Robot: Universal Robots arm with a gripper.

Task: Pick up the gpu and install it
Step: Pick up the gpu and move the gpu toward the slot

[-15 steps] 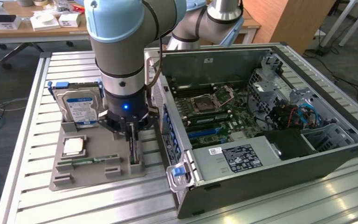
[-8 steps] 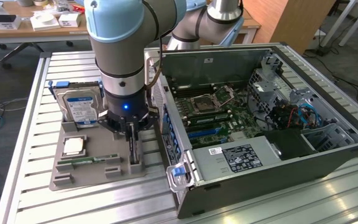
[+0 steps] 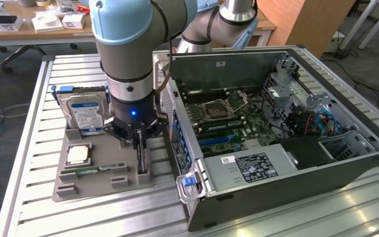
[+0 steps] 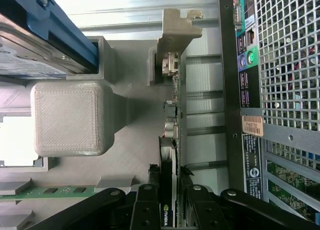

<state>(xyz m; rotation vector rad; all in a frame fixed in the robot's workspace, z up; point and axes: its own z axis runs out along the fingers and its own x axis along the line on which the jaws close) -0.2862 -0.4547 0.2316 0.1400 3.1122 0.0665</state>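
Note:
The gpu [image 3: 141, 162] stands on its edge in a slot of the grey printed holder [image 3: 71, 190], close beside the open computer case [image 3: 295, 182]. My gripper [image 3: 140, 140] comes straight down onto it. In the wrist view I look along the card's edge [image 4: 172, 115], with its silver end bracket [image 4: 177, 30] at the far end. My gripper [image 4: 168, 210] has a black finger [image 4: 145, 207] against each side of the card, shut on it. The card's lower edge still looks seated in the slot.
In the same holder sit a hard drive [image 3: 85, 111] with a blue label, a CPU [image 3: 77, 154] and a RAM stick [image 3: 97, 169]. The case lies open with its motherboard [image 3: 222, 123] facing up. Its perforated rear panel [image 4: 280, 65] runs close alongside the card.

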